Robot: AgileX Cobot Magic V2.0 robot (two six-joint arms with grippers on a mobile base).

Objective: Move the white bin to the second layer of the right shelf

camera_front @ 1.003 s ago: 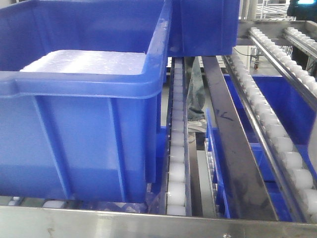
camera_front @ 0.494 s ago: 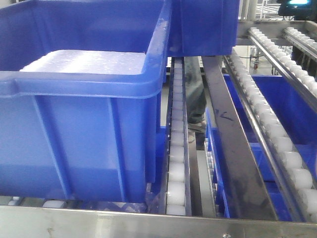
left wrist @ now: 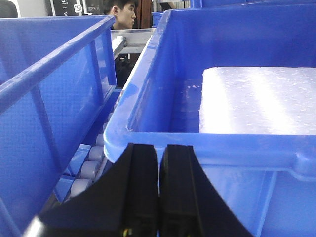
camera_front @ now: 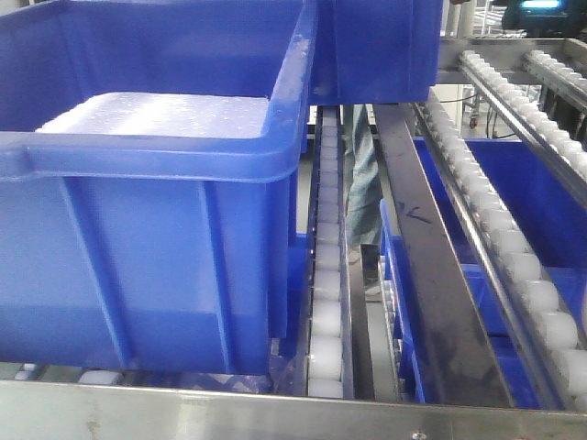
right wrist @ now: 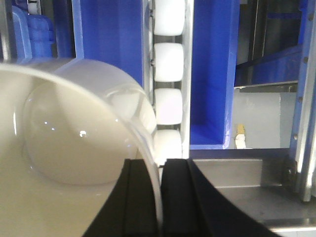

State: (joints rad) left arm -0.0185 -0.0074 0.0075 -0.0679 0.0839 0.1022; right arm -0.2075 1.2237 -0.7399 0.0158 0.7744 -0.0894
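Bright overhead light glares off the white foam (camera_front: 156,115) and glossy bin (right wrist: 74,143); front view soft, slightly washed blue.

**Readable text: none**

No legible lettering in any view. Dark sign (left wrist: 64,7) at the top of the left wrist view carries pale marks, too blurred to read. Crates (camera_front: 165,229), bin (right wrist: 69,143): no visible labels.
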